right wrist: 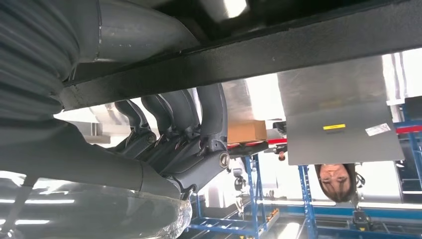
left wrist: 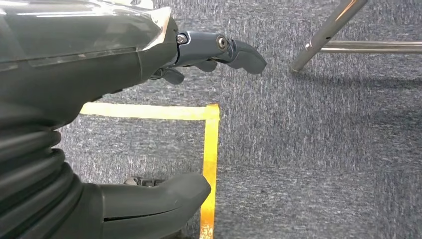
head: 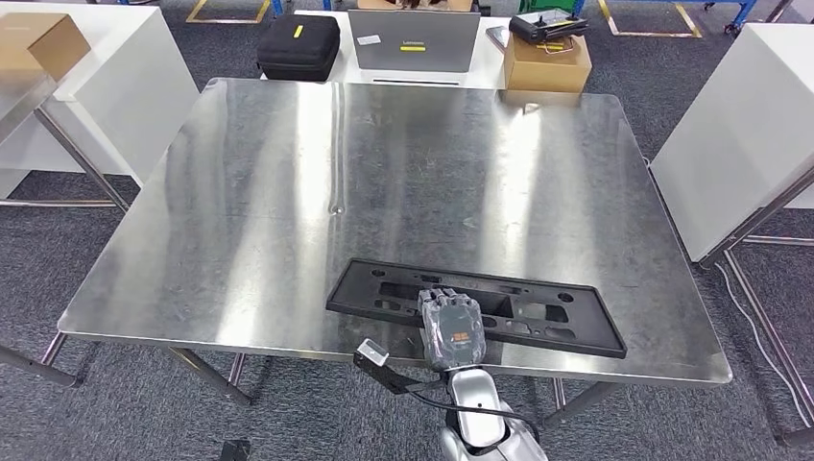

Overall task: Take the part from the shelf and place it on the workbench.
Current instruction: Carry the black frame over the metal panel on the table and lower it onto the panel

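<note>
A long black part (head: 552, 312) with cut-out slots is held just above the steel workbench (head: 384, 173), close to its front edge. My right hand (head: 453, 329) reaches over that edge and holds the part's near side. In the right wrist view its fingers (right wrist: 174, 114) curl around the part's black rim (right wrist: 278, 55). My left hand (left wrist: 74, 74) hangs over grey carpet, thumb and fingers apart, holding nothing.
Beyond the bench a white table carries a black case (head: 299, 45), a grey laptop (head: 414, 40) and a cardboard box (head: 546, 63). White tables stand at left (head: 115, 77) and right (head: 749, 125). A person (right wrist: 338, 179) is behind the laptop. Yellow tape (left wrist: 210, 149) marks the floor.
</note>
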### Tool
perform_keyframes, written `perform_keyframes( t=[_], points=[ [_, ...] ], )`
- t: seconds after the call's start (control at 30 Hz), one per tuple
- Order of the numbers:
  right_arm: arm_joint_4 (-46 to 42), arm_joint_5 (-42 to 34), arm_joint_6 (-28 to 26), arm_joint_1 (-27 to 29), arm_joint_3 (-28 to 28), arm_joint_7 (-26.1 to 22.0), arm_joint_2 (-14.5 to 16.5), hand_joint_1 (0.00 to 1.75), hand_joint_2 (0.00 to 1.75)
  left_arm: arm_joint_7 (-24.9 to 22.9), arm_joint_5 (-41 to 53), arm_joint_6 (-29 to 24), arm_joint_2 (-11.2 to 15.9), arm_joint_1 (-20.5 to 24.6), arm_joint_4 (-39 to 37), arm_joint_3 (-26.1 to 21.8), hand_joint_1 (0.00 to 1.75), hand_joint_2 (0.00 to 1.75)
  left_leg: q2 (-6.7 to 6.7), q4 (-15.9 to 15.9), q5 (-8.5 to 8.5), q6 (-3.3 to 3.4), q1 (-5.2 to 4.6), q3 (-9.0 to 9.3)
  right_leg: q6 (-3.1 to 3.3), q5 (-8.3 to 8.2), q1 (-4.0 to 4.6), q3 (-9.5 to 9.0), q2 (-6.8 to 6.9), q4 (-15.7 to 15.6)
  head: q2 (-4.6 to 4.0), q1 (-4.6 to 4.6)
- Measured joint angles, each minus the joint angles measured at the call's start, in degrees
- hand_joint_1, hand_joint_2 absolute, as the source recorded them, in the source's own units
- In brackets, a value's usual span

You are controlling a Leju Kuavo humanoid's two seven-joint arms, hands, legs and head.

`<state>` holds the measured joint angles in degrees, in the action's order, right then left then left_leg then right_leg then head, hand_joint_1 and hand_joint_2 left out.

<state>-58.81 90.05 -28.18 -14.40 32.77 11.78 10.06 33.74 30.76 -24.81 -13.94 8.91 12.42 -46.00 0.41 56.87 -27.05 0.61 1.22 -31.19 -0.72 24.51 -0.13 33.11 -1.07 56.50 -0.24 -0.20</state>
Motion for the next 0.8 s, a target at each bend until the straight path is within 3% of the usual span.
perform_keyframes(
  t=[0.53, 0.67, 0.7, 0.8],
  points=[
    [-5.7, 0.0, 0.8, 0.8, 1.0, 1.8, -2.2, 1.52, 1.75, 2.8, 1.0, -5.5, 0.1, 0.1, 0.1, 0.1, 0.00, 1.75, -0.01, 0.0, -0.03, -0.02, -0.02, -0.24, 0.00, 0.00, -0.03, 0.25, 0.00, 0.0, 0.00, 0.00],
    [-7.1, 0.0, 0.8, 1.1, 1.2, 3.0, -2.9, 0.00, 0.00, 3.3, 0.9, -5.2, 0.1, 0.2, 0.1, 0.1, 0.00, 1.75, -0.01, 0.0, -0.03, -0.02, -0.02, -0.28, 0.00, 0.00, -0.03, 0.29, 0.00, 0.0, 0.00, -0.01],
    [-7.4, 0.0, 0.8, 1.2, 1.2, 3.3, -3.1, 0.00, 0.00, 3.5, 0.9, -5.0, 0.1, 0.2, 0.1, 0.1, 0.00, 1.75, -0.01, 0.0, -0.03, -0.02, -0.02, -0.29, 0.00, 0.00, -0.03, 0.30, 0.00, 0.0, 0.00, -0.01],
    [-8.4, 0.0, 0.8, 1.4, 1.3, 4.1, -3.6, 0.00, 0.00, 3.9, 0.7, -5.3, 0.0, 0.2, 0.1, 0.1, 0.00, 0.44, -0.01, 0.0, -0.03, -0.02, -0.02, -0.31, 0.00, 0.00, -0.03, 0.31, 0.00, 0.0, 0.00, 0.00]
  ],
)
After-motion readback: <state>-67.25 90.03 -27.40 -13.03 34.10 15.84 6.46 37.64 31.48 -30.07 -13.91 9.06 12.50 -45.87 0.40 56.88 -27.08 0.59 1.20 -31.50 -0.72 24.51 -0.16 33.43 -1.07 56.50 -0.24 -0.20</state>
